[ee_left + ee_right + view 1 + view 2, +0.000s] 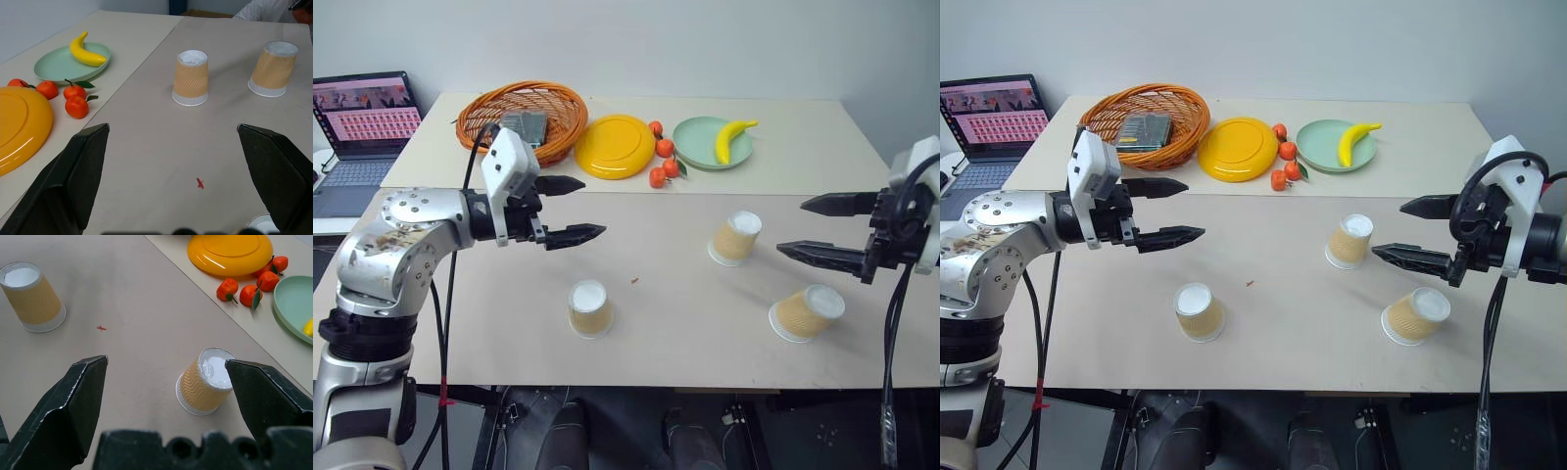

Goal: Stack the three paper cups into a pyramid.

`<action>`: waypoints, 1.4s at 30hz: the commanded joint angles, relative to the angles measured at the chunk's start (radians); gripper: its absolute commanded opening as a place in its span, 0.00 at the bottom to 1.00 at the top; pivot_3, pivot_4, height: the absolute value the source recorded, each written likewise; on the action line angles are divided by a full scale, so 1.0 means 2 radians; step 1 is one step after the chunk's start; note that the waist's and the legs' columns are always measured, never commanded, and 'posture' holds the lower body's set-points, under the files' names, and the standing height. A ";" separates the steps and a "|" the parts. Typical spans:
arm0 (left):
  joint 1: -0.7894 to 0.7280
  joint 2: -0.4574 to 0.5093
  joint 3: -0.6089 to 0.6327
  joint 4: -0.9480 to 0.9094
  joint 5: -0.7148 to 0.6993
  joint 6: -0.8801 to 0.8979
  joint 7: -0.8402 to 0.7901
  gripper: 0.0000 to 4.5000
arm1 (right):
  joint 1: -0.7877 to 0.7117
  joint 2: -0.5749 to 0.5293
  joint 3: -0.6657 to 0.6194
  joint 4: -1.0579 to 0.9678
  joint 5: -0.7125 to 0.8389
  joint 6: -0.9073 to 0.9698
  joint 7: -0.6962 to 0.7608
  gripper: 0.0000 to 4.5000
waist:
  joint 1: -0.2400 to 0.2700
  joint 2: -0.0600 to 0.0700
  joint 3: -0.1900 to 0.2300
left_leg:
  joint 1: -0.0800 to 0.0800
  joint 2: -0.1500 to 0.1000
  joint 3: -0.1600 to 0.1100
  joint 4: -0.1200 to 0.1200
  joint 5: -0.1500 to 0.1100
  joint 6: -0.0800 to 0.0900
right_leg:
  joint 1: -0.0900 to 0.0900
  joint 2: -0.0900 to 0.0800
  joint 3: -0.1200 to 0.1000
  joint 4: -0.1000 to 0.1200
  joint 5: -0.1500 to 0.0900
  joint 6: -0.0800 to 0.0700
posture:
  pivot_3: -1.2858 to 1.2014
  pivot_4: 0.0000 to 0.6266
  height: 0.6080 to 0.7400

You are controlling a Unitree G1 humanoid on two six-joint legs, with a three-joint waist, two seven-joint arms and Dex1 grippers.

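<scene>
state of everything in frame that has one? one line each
left claw: open, empty
right claw: open, empty
left cup: upside down, unstacked
middle cup: upside down, unstacked
right cup: upside down, unstacked
laptop: lid open, screen on

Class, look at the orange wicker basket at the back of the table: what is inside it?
Inside the basket lies a flat grey-green packet. Its printing cannot be read, and the packet and the basket's near wall cover whatever lies beneath.
</scene>
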 commanded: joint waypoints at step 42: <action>-0.151 -0.049 -0.032 0.105 -0.041 0.065 -0.110 0.99 | 0.242 0.156 -0.099 -0.004 -0.078 -0.099 -0.078 1.00 | -0.009 -0.001 0.000 | 0.003 -0.001 -0.004 0.005 0.000 0.001 | 0.006 0.000 -0.003 0.004 -0.002 0.003 | 0.52 0.24 0.94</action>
